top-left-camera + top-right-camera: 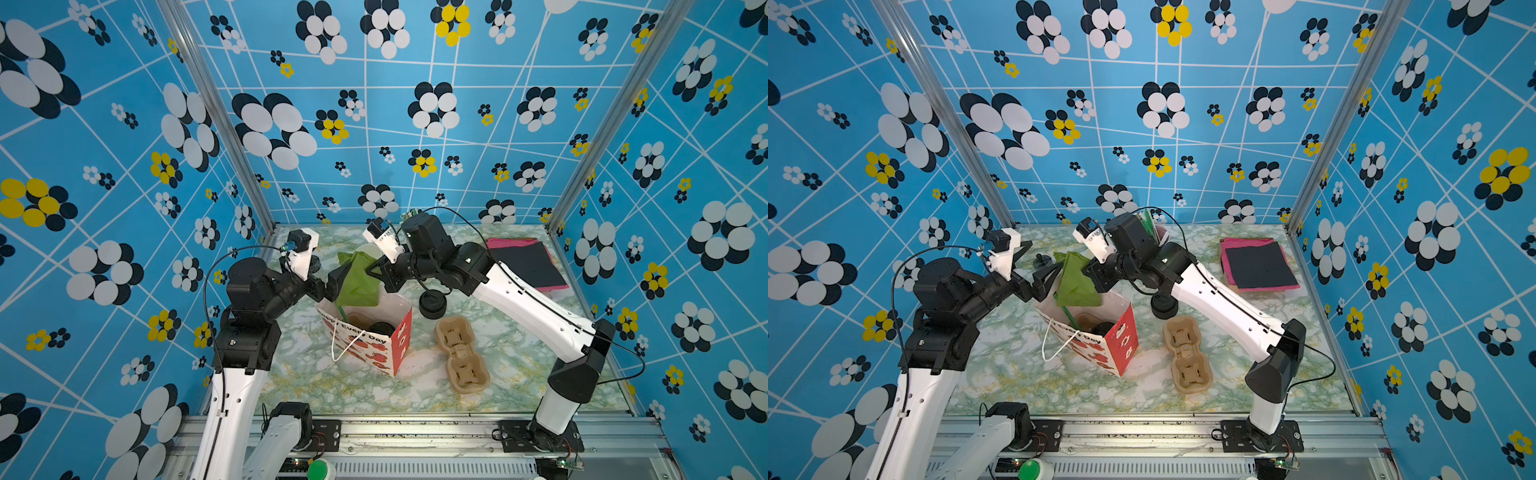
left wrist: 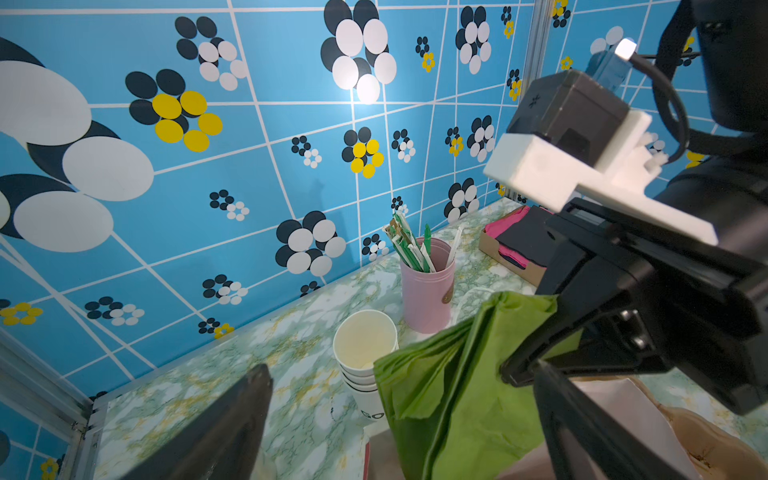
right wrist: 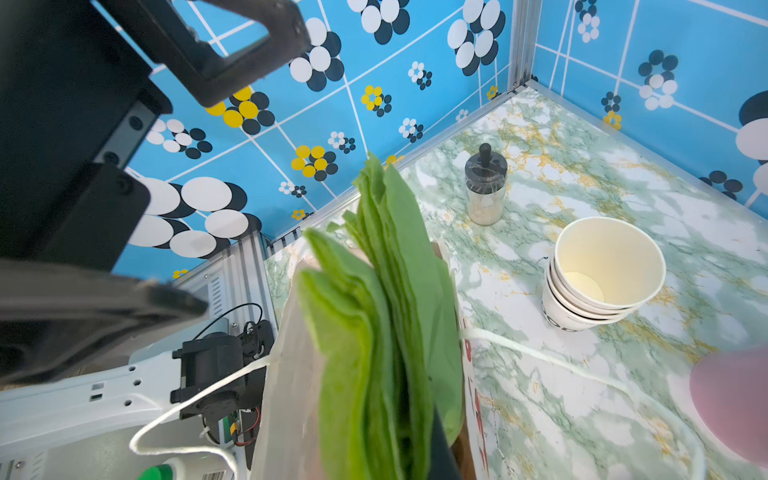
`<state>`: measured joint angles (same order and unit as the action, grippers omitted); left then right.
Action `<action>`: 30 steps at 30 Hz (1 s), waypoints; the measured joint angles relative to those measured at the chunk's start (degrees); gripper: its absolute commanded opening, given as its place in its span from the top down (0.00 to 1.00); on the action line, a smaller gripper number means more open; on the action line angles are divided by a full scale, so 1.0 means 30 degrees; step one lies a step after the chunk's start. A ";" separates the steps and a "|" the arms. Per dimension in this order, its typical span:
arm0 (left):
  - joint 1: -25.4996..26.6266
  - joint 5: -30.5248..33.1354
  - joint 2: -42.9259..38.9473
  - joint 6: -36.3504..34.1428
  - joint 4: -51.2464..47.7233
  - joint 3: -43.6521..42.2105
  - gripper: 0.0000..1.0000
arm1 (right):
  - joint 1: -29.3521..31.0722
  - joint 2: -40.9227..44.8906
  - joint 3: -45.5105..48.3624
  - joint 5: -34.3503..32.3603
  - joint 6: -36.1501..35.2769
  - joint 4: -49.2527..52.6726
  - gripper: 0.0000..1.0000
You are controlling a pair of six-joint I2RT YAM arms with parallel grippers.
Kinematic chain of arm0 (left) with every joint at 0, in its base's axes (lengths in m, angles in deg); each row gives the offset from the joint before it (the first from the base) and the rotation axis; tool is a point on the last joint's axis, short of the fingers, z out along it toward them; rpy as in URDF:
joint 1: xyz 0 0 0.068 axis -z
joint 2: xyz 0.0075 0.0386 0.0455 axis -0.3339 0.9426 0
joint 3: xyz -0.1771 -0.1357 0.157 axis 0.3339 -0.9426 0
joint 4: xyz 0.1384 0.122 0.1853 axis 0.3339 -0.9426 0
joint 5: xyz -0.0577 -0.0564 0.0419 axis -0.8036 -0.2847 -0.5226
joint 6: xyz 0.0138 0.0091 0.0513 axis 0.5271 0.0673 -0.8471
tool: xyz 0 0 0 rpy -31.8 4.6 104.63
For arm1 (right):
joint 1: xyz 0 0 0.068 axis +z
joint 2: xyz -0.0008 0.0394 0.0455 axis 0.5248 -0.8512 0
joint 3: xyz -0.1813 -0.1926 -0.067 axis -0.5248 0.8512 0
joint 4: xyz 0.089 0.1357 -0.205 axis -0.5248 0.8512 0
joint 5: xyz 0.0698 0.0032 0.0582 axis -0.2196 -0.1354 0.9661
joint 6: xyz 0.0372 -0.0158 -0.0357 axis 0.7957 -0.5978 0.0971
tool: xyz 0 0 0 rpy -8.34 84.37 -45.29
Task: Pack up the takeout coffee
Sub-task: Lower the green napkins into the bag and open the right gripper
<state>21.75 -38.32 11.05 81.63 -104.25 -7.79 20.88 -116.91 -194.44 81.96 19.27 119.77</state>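
In both top views we see a marbled surface [image 1: 316, 386] in blue flowered walls [image 1: 124, 124], with the takeout coffee [image 1: 380, 328] inside the paper bag [image 1: 401, 338] mid-surface. Left wrist view: left gripper [image 2: 401, 368] spread wide, empty; right gripper [image 2: 515, 372] clamped on a green napkin [image 2: 457, 395]. Right wrist view: shaker [image 3: 485, 187] by a rear corner.

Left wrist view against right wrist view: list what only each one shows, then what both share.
Only the left wrist view shows the wrapped straws and the box of pink and black napkins. Only the right wrist view shows the glass shaker jar. Both show the green napkin, the stack of lidless paper cups and the marble table.
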 measured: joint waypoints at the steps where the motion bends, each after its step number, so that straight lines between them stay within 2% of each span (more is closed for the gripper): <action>1: 0.0000 0.0015 0.0000 0.0000 0.0000 -0.0007 0.01 | 0.0124 -0.0066 0.0000 -0.0153 -0.0080 0.0036 1.00; 9: 0.0000 0.0095 0.0000 0.0022 0.0109 -0.0007 0.01 | 0.0670 -0.0707 0.0510 -0.1056 -0.0328 0.0117 0.98; 12: 0.0000 0.0087 0.0007 0.0080 0.0423 -0.0015 0.01 | 0.0838 -0.0750 0.1282 -0.1195 -0.0321 0.0138 0.92; 15: 0.0000 0.0080 0.0007 0.0189 0.0590 -0.0015 0.01 | 0.0933 -0.0852 0.1719 -0.1246 -0.0386 0.0182 0.79; 19: -0.0015 0.0073 0.0226 0.0364 0.0852 -0.0015 0.01 | 0.0947 -0.0984 0.1800 -0.1151 -0.0452 0.0262 0.46; 21: -0.0015 0.0066 0.0291 0.0393 0.0860 -0.0022 0.01 | 0.0947 -0.0984 0.1800 -0.1056 -0.0459 0.0284 0.36; 25: -0.0015 0.0066 0.0306 0.0510 0.0896 -0.0051 0.01 | 0.0954 -0.0984 0.1800 -0.0911 -0.0641 0.0270 0.26; 30: -0.0015 0.0073 0.0313 0.0510 0.0903 -0.0051 0.01 | 0.0947 -0.0576 0.1800 -0.0503 -0.0663 -0.0036 0.21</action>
<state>21.70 -38.10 11.99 83.16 -101.54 -7.94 23.72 -118.63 -189.04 80.45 17.29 119.66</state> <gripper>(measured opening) 0.992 0.773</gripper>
